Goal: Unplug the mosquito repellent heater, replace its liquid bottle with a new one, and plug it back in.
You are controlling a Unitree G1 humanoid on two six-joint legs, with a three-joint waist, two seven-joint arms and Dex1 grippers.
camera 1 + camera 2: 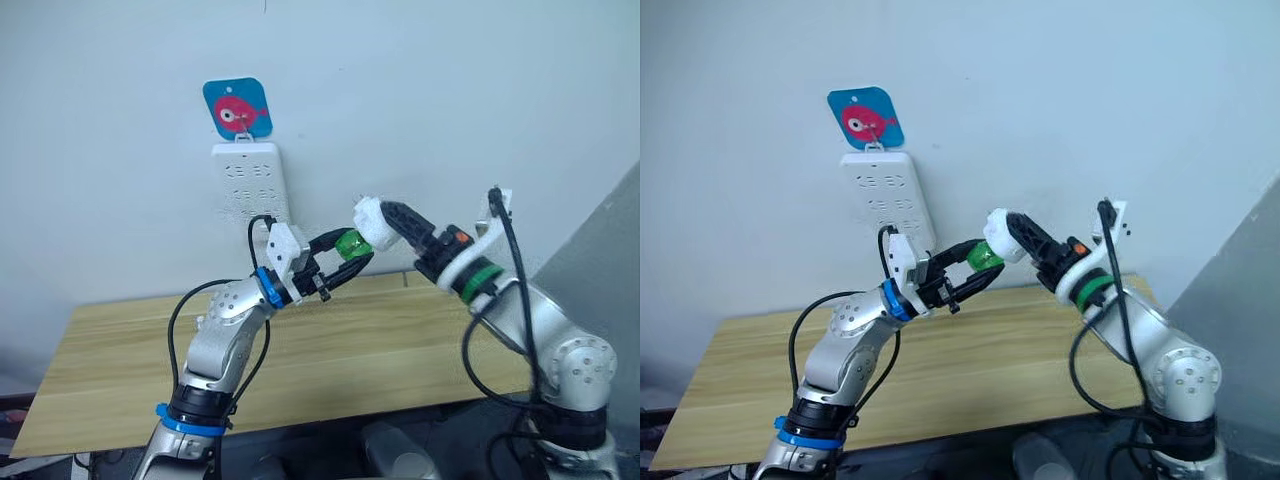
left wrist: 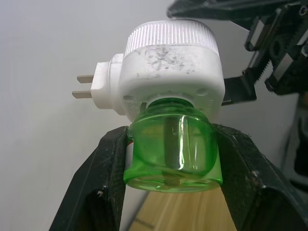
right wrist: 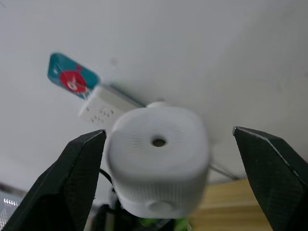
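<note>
The mosquito repellent heater (image 1: 372,218), a white rounded unit with a round vent hole (image 3: 158,142) and two metal prongs (image 2: 84,85), hangs unplugged in the air in front of the wall. A green liquid bottle (image 2: 171,149) is screwed into its underside. My left gripper (image 1: 350,252) is shut on this bottle, one black finger (image 2: 103,183) on each side. My right gripper (image 3: 168,131) stands open around the heater's body from the other side; one finger (image 3: 77,173) lies close to it and the other is clearly apart.
A tall white power strip (image 1: 250,185) hangs on the wall under a blue fish hook (image 1: 237,108), just left of and above the heater. A wooden table (image 1: 400,340) lies below both arms. A grey panel (image 1: 600,250) rises at the right.
</note>
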